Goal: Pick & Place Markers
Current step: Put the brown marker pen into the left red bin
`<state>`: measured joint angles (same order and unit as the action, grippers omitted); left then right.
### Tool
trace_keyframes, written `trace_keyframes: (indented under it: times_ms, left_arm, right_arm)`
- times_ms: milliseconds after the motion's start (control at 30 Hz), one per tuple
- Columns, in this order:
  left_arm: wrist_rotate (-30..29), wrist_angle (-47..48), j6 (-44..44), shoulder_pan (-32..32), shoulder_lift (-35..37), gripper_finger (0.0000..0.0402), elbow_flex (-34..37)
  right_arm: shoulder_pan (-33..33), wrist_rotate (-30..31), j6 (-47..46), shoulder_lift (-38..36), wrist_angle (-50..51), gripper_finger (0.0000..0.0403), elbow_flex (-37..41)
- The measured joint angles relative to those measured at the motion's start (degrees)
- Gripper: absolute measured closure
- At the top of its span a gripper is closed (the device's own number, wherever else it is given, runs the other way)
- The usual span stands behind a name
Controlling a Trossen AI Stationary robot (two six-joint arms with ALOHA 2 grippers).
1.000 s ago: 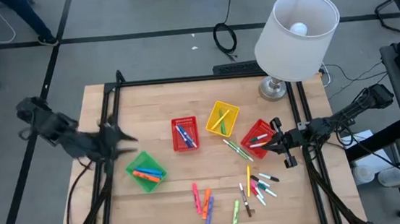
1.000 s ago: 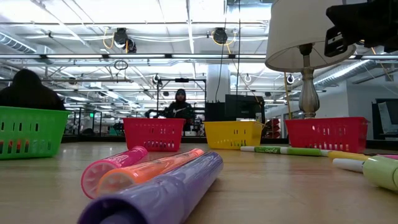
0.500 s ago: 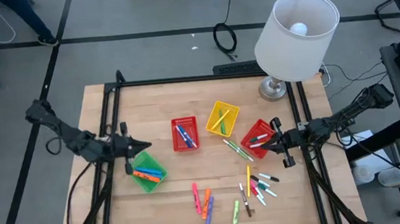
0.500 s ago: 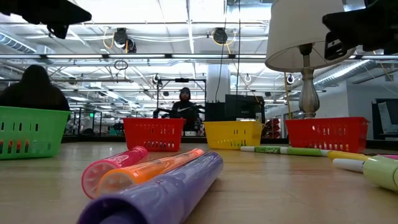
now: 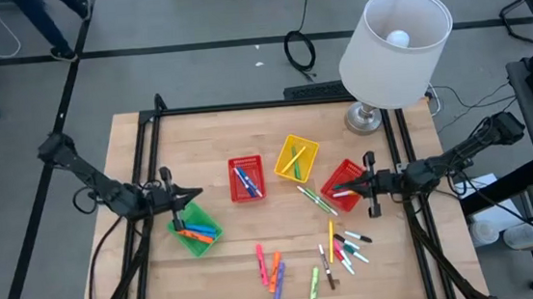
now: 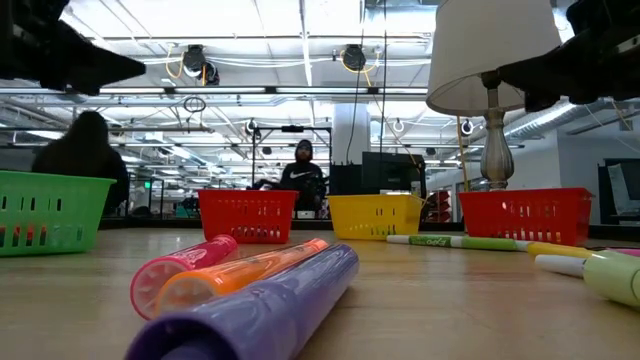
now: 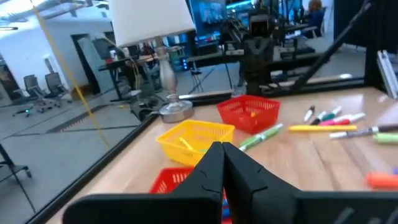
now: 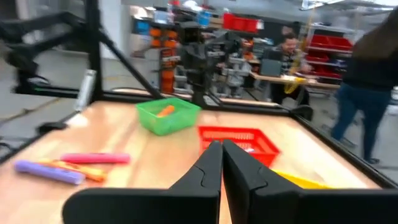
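we're between picks: left gripper (image 5: 189, 195) pinched together, empty, above the green basket (image 5: 195, 227); right gripper (image 5: 353, 188) likewise. next we'd spread one over the loose markers (image 5: 275, 271).

You will find no readable text, label, brand, number or sign here except the white Nike swoosh on the background person's dark top; the dark print on the green-and-white marker (image 6: 450, 241) is too small to make out.

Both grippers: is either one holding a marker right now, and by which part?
Nothing is held. The left gripper and right gripper are shut, empty, above the table.
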<state>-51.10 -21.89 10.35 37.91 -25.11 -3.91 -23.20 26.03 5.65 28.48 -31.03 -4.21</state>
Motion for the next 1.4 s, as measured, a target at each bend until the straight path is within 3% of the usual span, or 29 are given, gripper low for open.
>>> trace_keyframes:
  times_ms: [200,400,700,867,1033,1233,1400]
  left_arm:
    - [-4.8,9.9,-4.6,-1.8,0.9,0.0397,0.6]
    - [-1.2,8.1,-5.8,-2.6,0.9,0.0399,0.6]
    - [-1.4,7.8,-4.1,-2.6,0.9,0.0367,0.6]
    - [-1.5,6.4,-4.7,-2.6,0.9,0.0365,0.6]
    - [-1.5,6.4,-4.9,-2.6,0.9,0.0365,0.6]
    - [-1.4,5.1,-6.3,-2.6,0.9,0.0364,0.6]
    - [-1.4,6.7,-9.4,-2.6,0.9,0.0364,0.6]
  right_arm:
    - [0.0,5.7,-0.5,1.0,-1.2,0.0403,0.0]
    - [0.0,5.5,-3.7,2.7,-3.5,0.0403,0.0]
    - [-0.1,5.2,-6.3,6.1,-4.0,0.0403,-2.9]
    - [-0.1,4.0,-9.5,12.5,-0.7,0.0403,-7.0]
    - [0.1,6.9,-15.3,22.4,8.7,0.0403,-16.4]
    - [-4.8,4.9,-23.8,39.0,25.0,0.0403,-33.9]
    - [-11.0,0.7,-37.4,52.1,44.6,0.0403,-50.9]
